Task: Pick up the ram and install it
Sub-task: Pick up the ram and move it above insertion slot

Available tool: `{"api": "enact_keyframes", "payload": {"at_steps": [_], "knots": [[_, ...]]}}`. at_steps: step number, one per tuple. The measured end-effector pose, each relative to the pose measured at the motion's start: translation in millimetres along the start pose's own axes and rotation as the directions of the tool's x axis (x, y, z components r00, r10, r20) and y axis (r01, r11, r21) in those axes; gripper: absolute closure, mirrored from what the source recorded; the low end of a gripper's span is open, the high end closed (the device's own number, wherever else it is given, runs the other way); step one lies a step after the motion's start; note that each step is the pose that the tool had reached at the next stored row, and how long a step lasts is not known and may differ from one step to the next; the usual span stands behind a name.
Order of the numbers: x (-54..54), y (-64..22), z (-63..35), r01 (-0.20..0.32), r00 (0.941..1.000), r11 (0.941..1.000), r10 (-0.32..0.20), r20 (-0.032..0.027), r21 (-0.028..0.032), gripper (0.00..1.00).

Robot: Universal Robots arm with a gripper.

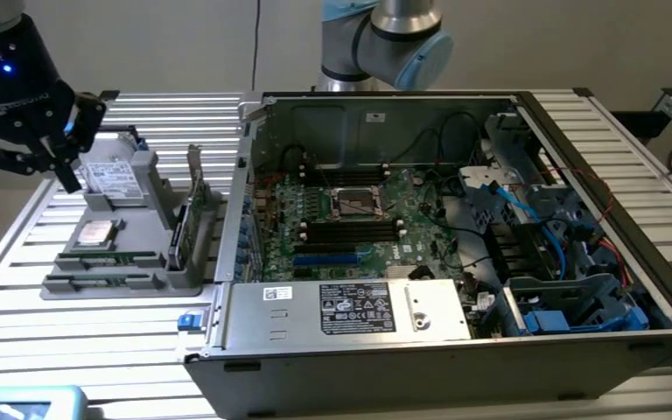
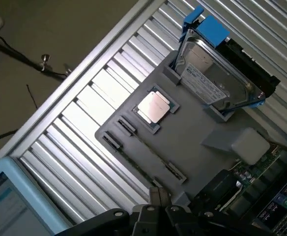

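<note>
A slatted aluminium counter [image 1: 32, 350] carries a large open black and silver computer case [image 1: 430, 376], lying on its side, with a green motherboard [image 1: 360, 219] inside. Behind the case stands the grey and pale blue robot arm [image 1: 383, 39]. Beside the case, on the exterior view's left, lies a flat grey plastic holder tray [image 1: 137, 232]. At the far end of the tray sits a silver boxy hard drive [image 1: 112, 179] in a blue frame. A tall green expansion card [image 1: 196, 210] stands upright on the edge of the tray nearest to the case. The black gripper [image 1: 66, 171] hovers high over the near end of the tray, above the ram, with its fingers closed on nothing. A small square silver processor chip [image 1: 94, 233] lies in the middle of the tray. The ram [image 1: 115, 260], a long thin green stick, stands on its edge in a slot at the near end of the tray, well below the gripper.
</note>
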State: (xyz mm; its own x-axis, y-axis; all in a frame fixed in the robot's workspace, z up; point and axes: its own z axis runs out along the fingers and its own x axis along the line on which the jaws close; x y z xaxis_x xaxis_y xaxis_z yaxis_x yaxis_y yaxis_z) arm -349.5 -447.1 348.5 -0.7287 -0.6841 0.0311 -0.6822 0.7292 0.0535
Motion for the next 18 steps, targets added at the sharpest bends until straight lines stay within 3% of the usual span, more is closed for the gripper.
{"api": "enact_keyframes", "payload": {"at_steps": [5,9,14,18], "knots": [[0.0,0.0,0.0,0.09,0.996,0.996,-0.09,-0.0043,0.0033,0.89],[0.0,0.0,0.0,0.163,0.9867,0.9867,-0.163,-0.0078,0.0058,0.89],[0.0,0.0,0.0,0.251,0.968,0.968,-0.251,-0.0126,0.0075,0.89],[0.0,0.0,0.0,0.321,0.9468,0.9469,-0.321,-0.0158,0.0079,0.89]]}}
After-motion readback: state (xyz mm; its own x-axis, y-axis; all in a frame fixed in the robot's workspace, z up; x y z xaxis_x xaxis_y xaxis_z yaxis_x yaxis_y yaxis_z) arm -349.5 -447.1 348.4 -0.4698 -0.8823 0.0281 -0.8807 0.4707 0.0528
